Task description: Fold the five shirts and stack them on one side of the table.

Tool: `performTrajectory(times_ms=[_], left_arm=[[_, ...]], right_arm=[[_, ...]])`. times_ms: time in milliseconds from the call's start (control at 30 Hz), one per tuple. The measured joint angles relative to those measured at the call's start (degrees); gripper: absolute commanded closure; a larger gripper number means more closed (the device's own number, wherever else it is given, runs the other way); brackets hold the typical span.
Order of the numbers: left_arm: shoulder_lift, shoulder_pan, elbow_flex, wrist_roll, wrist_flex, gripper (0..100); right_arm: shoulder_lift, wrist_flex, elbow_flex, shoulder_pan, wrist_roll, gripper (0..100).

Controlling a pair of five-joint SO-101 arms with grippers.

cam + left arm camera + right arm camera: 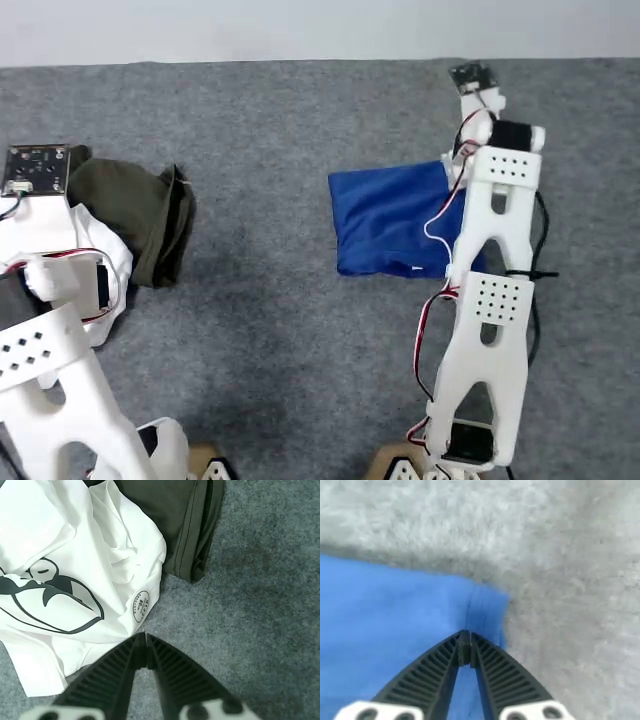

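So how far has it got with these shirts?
Partway, I'd guess. The blue shirt looks folded, with the shut right gripper at its corner. At the left, the green shirt looks roughly folded; the white shirt overlapping it lies crumpled, near the shut left gripper. Folding the white one and stacking remain.

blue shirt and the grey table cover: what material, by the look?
blue shirt: probably cotton-like cloth, matte; it lies in soft folds with a stitched seam near its corner.
table cover: looks like grey felt or short-pile carpet; fuzzy, mottled fibres show in the right wrist view.
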Motion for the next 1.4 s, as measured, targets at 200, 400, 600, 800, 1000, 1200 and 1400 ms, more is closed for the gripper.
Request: performTrajectory(times_ms=[200,400,600,800,1000,1200,1400], left_arm=[[0.0,0.0,0.0,0.0,0.0,99],[0.0,0.0,0.0,0.0,0.0,99],[0.0,0.0,0.0,0.0,0.0,99],[0.0,0.0,0.0,0.0,0.0,99],[0.0,0.0,0.0,0.0,0.0,99],[0.0,0.0,0.0,0.0,0.0,99],[0.0,0.0,0.0,0.0,0.0,99]], right_arm=[[-1.2,8.6,-6.9,-3.5,-0.4,98.9],[-8.7,8.6,5.9,-3.3,-3.9,98.9],[-25.2,8.6,33.7,-4.5,-6.3,98.8],[-33.4,8.5,51.4,-9.6,-7.8,98.8],[-33.3,2.0,61.7,-7.2,-8.0,98.7],[-28.6,-1.9,62.8,1.4,-2.8,98.8],[-28.9,2.3,62.8,3.6,-1.1,98.9]])
